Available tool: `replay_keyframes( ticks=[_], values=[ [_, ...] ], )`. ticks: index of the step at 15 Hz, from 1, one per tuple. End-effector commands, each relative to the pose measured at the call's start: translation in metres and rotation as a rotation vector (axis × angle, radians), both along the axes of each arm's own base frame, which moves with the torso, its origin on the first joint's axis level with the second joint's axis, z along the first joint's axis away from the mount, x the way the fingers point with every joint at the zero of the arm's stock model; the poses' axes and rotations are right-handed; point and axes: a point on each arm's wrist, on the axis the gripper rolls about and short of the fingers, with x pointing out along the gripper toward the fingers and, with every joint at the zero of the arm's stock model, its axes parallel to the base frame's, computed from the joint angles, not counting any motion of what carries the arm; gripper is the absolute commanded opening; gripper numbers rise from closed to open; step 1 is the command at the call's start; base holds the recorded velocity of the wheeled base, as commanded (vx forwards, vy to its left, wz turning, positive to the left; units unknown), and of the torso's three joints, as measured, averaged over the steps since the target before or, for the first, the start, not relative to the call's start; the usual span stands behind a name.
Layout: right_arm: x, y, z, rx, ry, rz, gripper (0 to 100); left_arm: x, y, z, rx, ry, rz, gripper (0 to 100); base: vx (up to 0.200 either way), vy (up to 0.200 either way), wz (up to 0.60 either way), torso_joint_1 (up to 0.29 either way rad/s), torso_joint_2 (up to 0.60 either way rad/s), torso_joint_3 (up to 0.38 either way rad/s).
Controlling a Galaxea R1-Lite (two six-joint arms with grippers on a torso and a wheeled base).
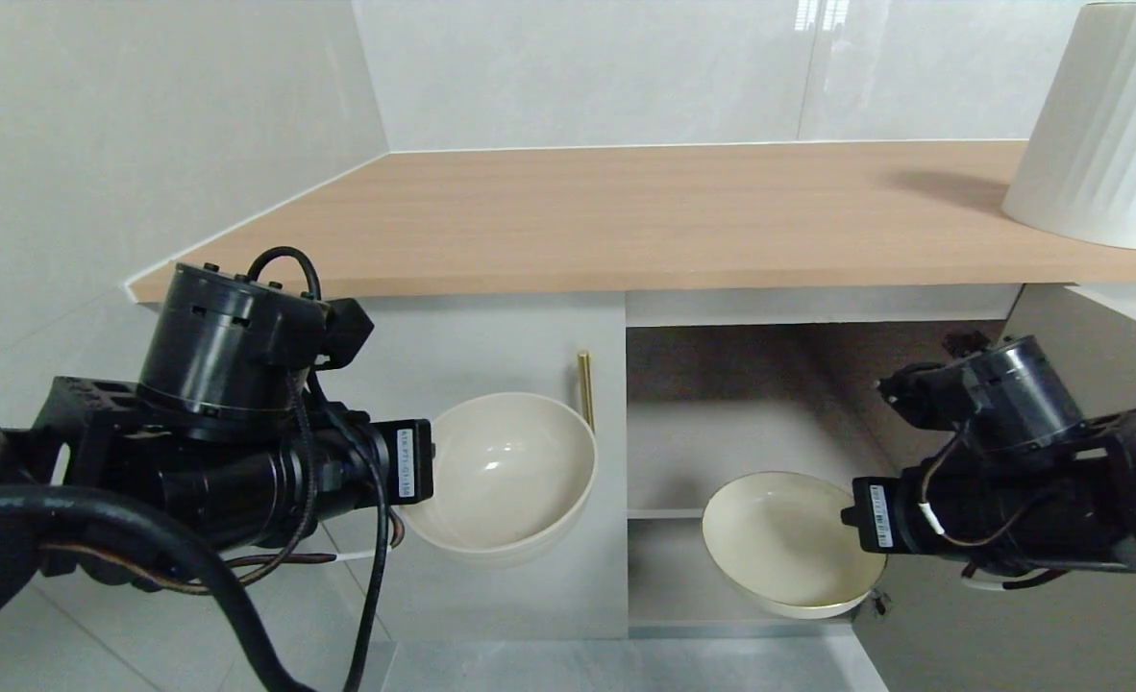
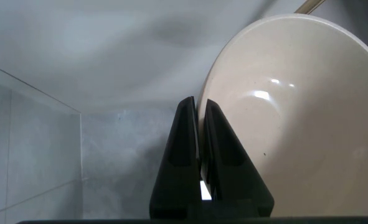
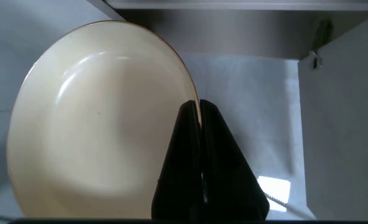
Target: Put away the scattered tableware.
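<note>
My left gripper (image 1: 426, 471) is shut on the rim of a deep cream bowl (image 1: 506, 476), held in the air in front of the closed left cabinet door (image 1: 491, 346). In the left wrist view its black fingers (image 2: 187, 140) pinch the rim of the deep bowl (image 2: 296, 118). My right gripper (image 1: 861, 514) is shut on the rim of a shallower cream bowl (image 1: 784, 543), held at the mouth of the open cabinet (image 1: 722, 404), near its lower shelf. The right wrist view has the fingers (image 3: 190, 137) clamped on the edge of the shallower bowl (image 3: 103, 118).
A wooden countertop (image 1: 626, 211) runs above the cabinet, with a white ribbed container (image 1: 1106, 125) at its right end. A brass handle (image 1: 585, 386) is on the left door. The opened right door (image 1: 1087, 317) stands beside my right arm. A shelf board (image 1: 664, 513) divides the cabinet.
</note>
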Motion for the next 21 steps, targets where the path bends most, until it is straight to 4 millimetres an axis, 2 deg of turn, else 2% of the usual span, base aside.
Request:
replay_keyframes(
  ticks=[1, 2, 4, 7, 9, 18, 21],
  values=[
    [0.023, 0.015, -0.046, -0.081, 0.09, -0.01, 0, 0.001, -0.001, -0.001, 0.003, 0.005, -0.001, 0, 0.0, 0.0, 0.0, 0.0, 0.0, 0.0],
    [0.035, 0.021, -0.068, -0.099, 0.097, -0.022, 0, 0.001, -0.001, -0.002, 0.004, 0.006, 0.001, 0, 0.0, 0.0, 0.0, 0.0, 0.0, 0.0],
    [0.051, 0.03, -0.092, -0.094, 0.068, -0.033, 0, 0.001, -0.001, -0.002, 0.005, 0.005, 0.0, 0, 0.0, 0.0, 0.0, 0.0, 0.0, 0.0],
    [0.071, 0.037, -0.116, -0.087, -0.002, -0.069, 0, 0.002, -0.001, -0.002, 0.006, 0.007, 0.002, 0, 0.0, 0.0, 0.0, 0.0, 0.0, 0.0],
    [0.091, 0.035, -0.126, -0.102, -0.022, -0.122, 0, 0.002, -0.001, -0.003, 0.005, 0.008, 0.001, 0, 0.0, 0.0, 0.0, 0.0, 0.0, 0.0],
    [0.166, 0.015, -0.143, -0.051, -0.122, -0.4, 0, 0.002, -0.001, -0.003, 0.01, 0.01, 0.002, 0, 0.0, 0.0, 0.0, 0.0, 0.0, 0.0],
    [0.178, 0.014, -0.147, -0.05, -0.144, -0.448, 0, 0.002, -0.002, -0.004, 0.011, 0.011, -0.001, 0, 0.0, 0.0, 0.0, 0.0, 0.0, 0.0]
  ],
)
